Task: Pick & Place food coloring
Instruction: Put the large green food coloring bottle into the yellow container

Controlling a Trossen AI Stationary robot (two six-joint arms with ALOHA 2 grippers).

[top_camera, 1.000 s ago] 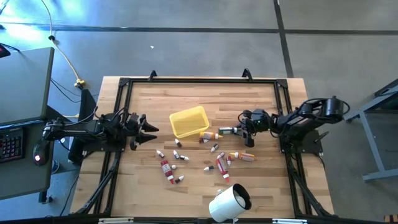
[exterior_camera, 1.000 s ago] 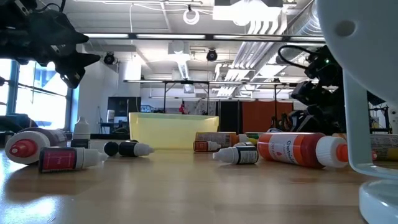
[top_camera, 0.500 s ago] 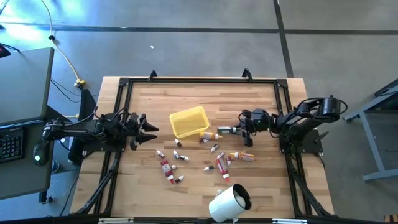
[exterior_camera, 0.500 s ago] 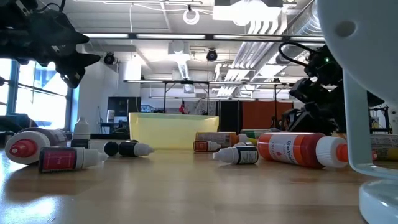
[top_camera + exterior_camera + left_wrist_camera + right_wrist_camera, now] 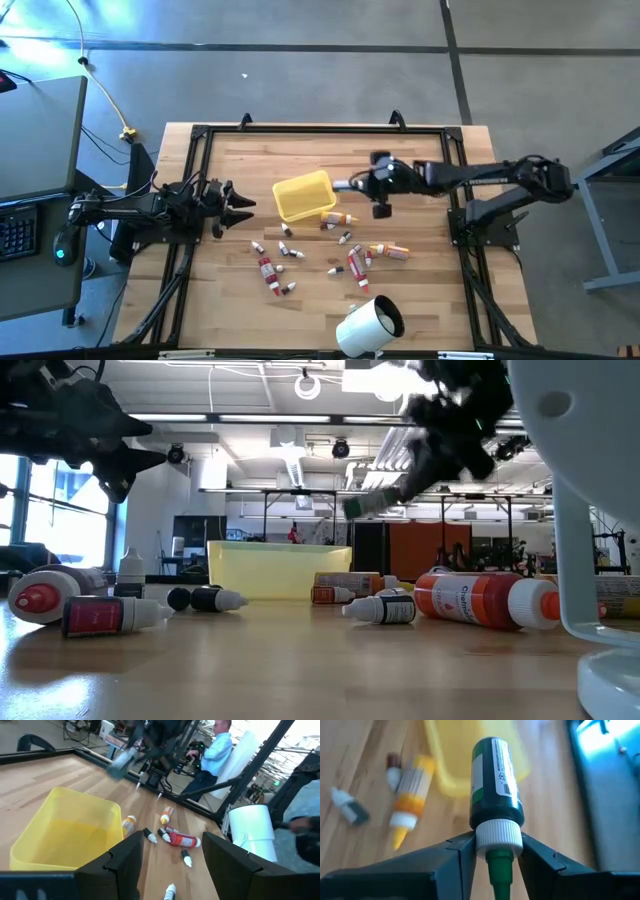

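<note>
Now, blurred in the low view, just a dark smear of arm and a slanting green bottle [image 5: 366, 504] above the table. Clearer from the right wrist: right gripper [image 5: 495, 851] clamped on the white collar of that small dark green dropper bottle with a printed label, green nozzle back between the fingers, base out toward the small yellow rectangular plastic tray [image 5: 451, 780]. Seen from overhead, carried near the tray's far right corner, long axis roughly level, toward the tray. Left gripper [image 5: 243, 204] waiting left of the tray, fingers apart, nothing between. Remaining bottles scattered on the wooden table [image 5: 430, 280], the large white cylinder [image 5: 590, 510] cut off at the frame edge.
</note>
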